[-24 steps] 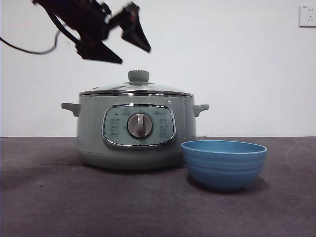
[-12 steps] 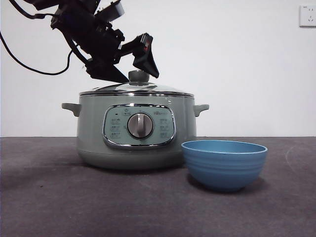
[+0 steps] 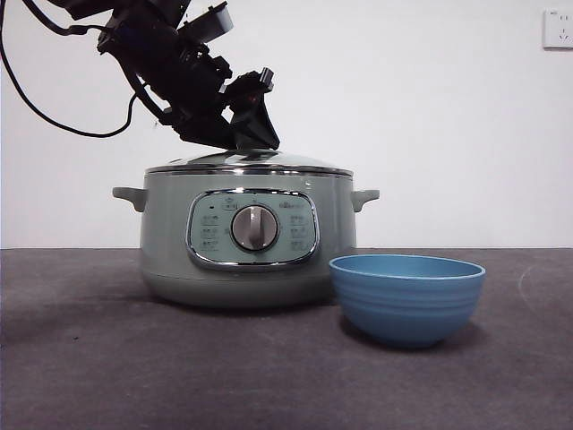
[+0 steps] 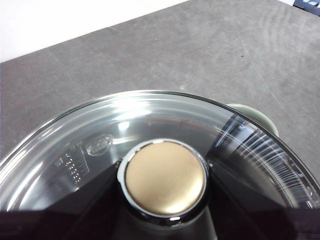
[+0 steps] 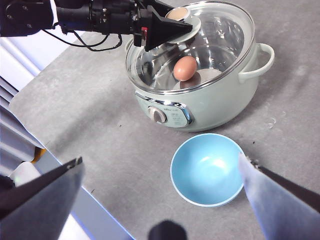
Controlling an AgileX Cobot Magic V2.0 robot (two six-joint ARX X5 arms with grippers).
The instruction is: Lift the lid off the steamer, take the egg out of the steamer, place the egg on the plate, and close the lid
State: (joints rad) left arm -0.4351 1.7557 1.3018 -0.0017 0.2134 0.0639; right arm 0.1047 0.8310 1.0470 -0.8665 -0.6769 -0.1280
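Straddling the lid's knob (image 4: 165, 178), left claw (image 3: 235, 136) looks clenched. Glass lid (image 5: 200, 45) is rigid, slick, breakable: grip knob only. Right claw (image 5: 160, 172) waits, released

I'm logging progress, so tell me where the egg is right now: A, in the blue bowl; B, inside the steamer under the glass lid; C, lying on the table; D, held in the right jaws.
B: the egg sits inside the steamer beneath the lid, and the plate holds nothing.
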